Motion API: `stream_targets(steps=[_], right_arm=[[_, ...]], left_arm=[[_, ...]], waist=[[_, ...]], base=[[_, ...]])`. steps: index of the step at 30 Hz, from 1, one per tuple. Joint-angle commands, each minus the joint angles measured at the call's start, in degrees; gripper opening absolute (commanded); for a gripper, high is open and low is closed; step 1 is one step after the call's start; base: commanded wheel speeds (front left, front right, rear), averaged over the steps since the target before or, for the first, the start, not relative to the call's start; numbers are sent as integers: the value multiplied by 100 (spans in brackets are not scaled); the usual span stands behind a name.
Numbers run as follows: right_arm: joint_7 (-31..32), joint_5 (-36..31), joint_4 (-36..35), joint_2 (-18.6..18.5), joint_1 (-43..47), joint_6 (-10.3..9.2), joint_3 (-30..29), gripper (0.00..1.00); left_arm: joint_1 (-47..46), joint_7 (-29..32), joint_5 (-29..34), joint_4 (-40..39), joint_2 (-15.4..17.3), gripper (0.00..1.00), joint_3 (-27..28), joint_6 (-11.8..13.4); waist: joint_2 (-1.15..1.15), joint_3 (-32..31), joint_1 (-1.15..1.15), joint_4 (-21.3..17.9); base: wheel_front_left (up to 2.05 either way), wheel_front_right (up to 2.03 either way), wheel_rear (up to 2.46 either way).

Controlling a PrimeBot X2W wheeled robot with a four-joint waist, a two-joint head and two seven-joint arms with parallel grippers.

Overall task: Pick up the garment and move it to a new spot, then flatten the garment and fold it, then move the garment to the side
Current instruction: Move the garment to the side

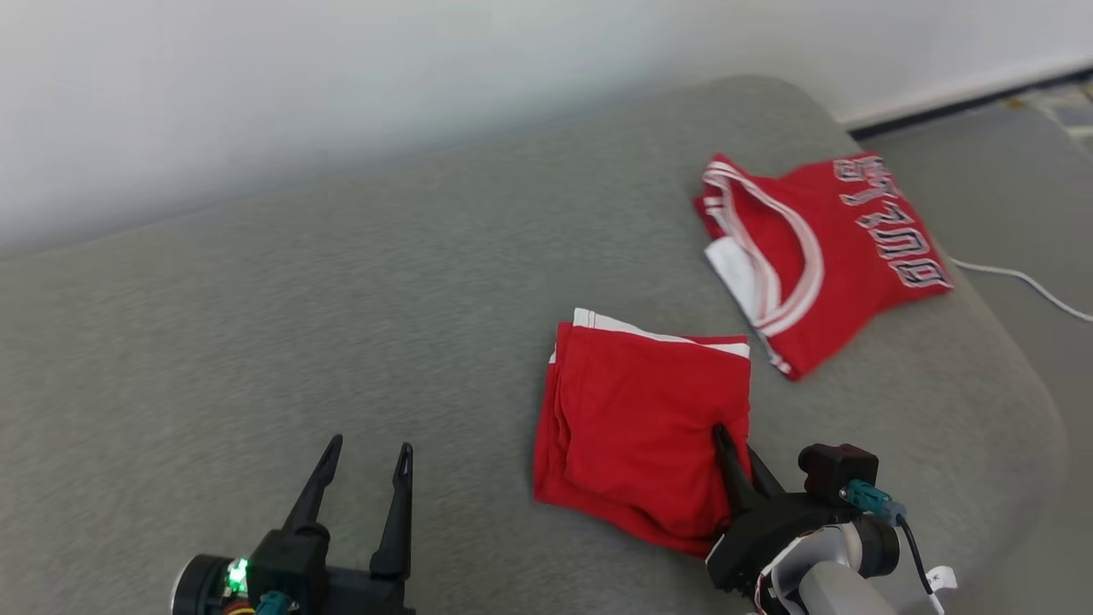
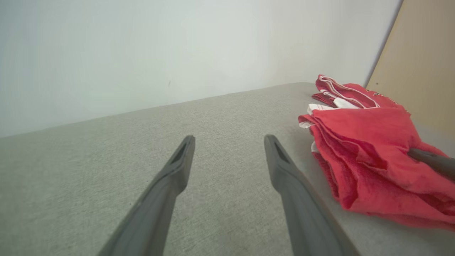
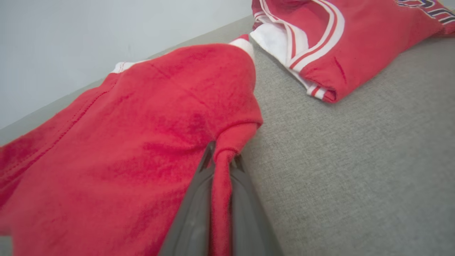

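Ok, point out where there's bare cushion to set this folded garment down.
Widest free patch: the cushion between the wall, the open left gripper and the garment. A narrower strip lies behind the garment, left of the jersey. Crowded: the right side, with the jersey, the cable and the right gripper shut on the garment.
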Motion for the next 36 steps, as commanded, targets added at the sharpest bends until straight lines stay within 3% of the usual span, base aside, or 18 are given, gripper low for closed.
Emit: stream_targets(steps=[1,8,13,20,28,36], right_arm=[[2,48,-31,14,-69,-15,15,0],[2,142,-163,21,-102,-15,111,0],[2,20,-380,11,-195,-15,236,0],[2,-120,-622,-277,-560,-15,482,0],[2,-344,-493,-1135,-1424,-15,764,0],[3,-610,480,-2108,-2485,-16,890,0]], left_arm=[[-73,-13,65,-8,15,100,0,-25],[-267,-14,184,43,21,100,-6,-87],[-375,-13,236,91,24,100,-40,-113],[-461,-14,276,57,28,100,-45,-139],[-623,-14,387,-44,59,100,-142,-132],[-799,-13,464,-108,104,100,-245,-99]], waist=[[0,269,0,-717],[0,471,0,-1089],[0,621,0,-1094],[0,827,0,-874],[0,1159,0,-185],[0,1577,0,561]], base=[[0,0,0],[0,0,0],[0,0,0],[0,0,0],[0,0,0],[0,0,0]])
